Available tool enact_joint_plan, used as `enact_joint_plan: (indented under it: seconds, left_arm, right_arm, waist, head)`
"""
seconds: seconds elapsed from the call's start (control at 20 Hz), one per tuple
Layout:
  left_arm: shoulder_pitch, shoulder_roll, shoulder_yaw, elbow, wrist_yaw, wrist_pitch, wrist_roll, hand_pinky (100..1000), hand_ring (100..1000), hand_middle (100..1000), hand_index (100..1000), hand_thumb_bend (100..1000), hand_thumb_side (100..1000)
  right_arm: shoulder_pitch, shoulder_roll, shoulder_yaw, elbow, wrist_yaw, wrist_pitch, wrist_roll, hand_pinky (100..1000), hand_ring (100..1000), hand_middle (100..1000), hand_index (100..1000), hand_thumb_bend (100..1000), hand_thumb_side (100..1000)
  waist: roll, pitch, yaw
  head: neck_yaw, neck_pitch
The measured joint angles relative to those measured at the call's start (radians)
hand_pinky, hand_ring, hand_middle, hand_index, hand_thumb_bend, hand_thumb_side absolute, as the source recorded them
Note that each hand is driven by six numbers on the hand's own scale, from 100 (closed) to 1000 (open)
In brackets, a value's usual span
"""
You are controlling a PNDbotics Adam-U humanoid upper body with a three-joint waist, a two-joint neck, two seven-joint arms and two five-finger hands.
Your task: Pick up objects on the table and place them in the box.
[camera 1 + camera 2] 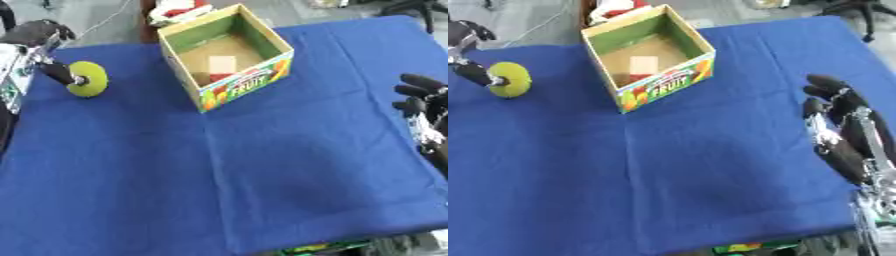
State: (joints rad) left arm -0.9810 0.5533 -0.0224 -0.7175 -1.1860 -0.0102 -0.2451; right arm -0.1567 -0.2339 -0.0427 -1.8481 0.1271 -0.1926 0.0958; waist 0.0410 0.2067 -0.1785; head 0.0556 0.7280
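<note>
A round, smooth yellow-green fruit (88, 78) sits at the far left of the creased blue cloth-covered table (262, 165), with a dark finger of the black left hand (58, 72) touching its left side; whether that hand grips the fruit cannot be told. To its right, at the far middle, stands an open square cardboard box (229, 90) with a green inner lining and a printed fruit label, holding a small pale block (222, 64). The black-and-silver right hand (842, 132) rests open at the right edge, fingers straight, holding nothing.
</note>
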Motion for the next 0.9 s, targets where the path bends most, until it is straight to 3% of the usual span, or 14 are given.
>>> enact_joint_plan:
  seconds: [0.45, 0.9]
  left_arm:
    - [0.022, -0.001, 0.007, 0.046, 0.011, -0.028, -0.053, 707, 624, 660, 767, 472, 114]
    - [0.032, -0.018, 0.009, 0.056, 0.012, 0.025, 0.111, 623, 532, 539, 674, 429, 100]
  right_arm:
    - [0.000, 0.000, 0.000, 0.000, 0.002, 0.000, 0.000, 762, 854, 847, 841, 100, 548]
    - [0.000, 0.000, 0.000, 0.002, 0.002, 0.000, 0.000, 762, 854, 847, 841, 100, 549]
  waist:
    - [0.000, 0.002, 0.000]
    - [-0.001, 0.003, -0.005]
  head:
    - [0.013, 0.000]
    - [0.013, 0.000]
